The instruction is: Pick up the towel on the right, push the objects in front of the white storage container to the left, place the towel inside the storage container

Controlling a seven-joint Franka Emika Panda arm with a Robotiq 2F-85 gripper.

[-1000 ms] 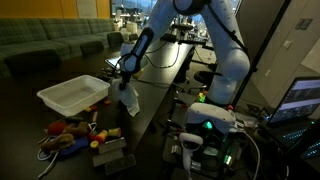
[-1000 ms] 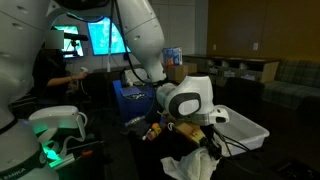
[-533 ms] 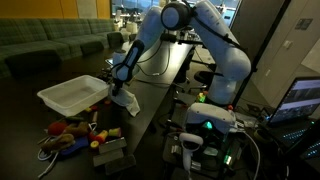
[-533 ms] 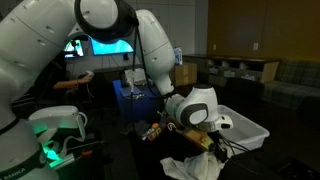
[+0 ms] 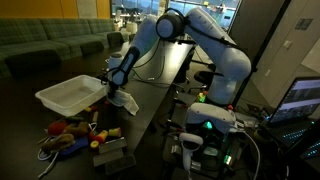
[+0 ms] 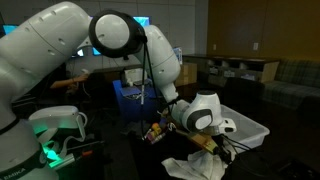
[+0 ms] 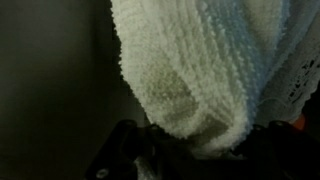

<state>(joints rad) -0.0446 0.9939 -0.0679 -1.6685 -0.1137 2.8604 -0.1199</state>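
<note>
White terry towel (image 7: 200, 70) filled the wrist view. Fingers (image 5: 114, 86) were clamped on its upper end. In an exterior view the towel hung just beside the near corner of the container (image 5: 68, 96). Could not tell whether its lower end touched the worktop (image 5: 152, 98). Objects (image 5: 72, 129) lay in front of the container.

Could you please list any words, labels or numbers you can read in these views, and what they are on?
No text can be read.
The laptop screen in an exterior view shows content that is too small and blurred to read.
The towel in the wrist view bears no print.
</note>
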